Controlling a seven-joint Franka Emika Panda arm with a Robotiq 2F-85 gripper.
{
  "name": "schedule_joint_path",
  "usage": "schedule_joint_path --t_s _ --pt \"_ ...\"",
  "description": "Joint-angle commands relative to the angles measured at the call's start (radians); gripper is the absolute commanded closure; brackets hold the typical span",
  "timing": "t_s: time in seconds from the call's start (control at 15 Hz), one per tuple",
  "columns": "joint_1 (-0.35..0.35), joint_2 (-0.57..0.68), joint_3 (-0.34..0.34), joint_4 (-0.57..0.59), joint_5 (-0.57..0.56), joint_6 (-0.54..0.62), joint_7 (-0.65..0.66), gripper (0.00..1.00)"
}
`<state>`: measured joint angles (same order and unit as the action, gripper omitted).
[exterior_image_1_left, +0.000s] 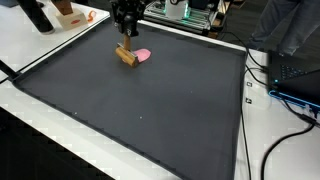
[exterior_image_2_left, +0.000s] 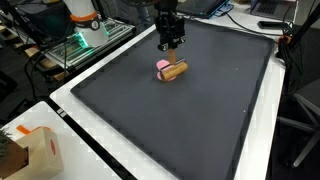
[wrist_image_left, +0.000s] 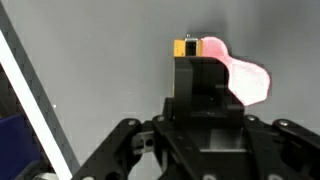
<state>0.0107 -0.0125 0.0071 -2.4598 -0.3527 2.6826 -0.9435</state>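
A small wooden roller (exterior_image_1_left: 126, 55) is held upright at the dark mat (exterior_image_1_left: 150, 110), with a flat pink piece (exterior_image_1_left: 143, 55) touching its side. Both show again as the roller (exterior_image_2_left: 175, 71) and the pink piece (exterior_image_2_left: 163, 66). My gripper (exterior_image_1_left: 127, 38) holds the roller by its handle, pointing straight down, also seen from the opposite side (exterior_image_2_left: 168, 42). In the wrist view the fingers (wrist_image_left: 205, 80) stand together as one dark mass, but the gripper (wrist_image_left: 205, 62) is half open. Past the tips I see one end of the roller (wrist_image_left: 185, 47) and the pink piece (wrist_image_left: 247, 78).
The mat has a dark border (exterior_image_2_left: 90, 120) on a white table. A cardboard box (exterior_image_2_left: 30, 152) sits at one corner. Electronics with green lights (exterior_image_2_left: 85, 40) and cables (exterior_image_1_left: 285, 80) lie beyond the mat's edges.
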Motion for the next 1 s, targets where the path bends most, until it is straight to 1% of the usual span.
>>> schedule_joint_path --t_s 0.0,0.2,0.4,0.6,0.8,0.87,0.93 --pt "-0.001 -0.064 -0.001 -0.026 -0.007 0.01 0.036 0.76" --pt "0.0 -0.113 -0.001 -0.03 -0.011 0.002 0.064 0.76" --pt "0.001 -0.167 0.002 -0.022 -0.005 -0.037 0.136 0.76" --pt "0.013 -0.204 -0.005 -0.002 0.067 -0.109 0.197 0.76" --pt "0.019 -0.218 -0.027 0.042 0.184 -0.238 0.235 0.76" --pt "0.014 -0.215 -0.032 0.061 0.206 -0.278 0.257 0.76" --pt "0.011 -0.218 -0.031 0.068 0.21 -0.291 0.28 0.76"
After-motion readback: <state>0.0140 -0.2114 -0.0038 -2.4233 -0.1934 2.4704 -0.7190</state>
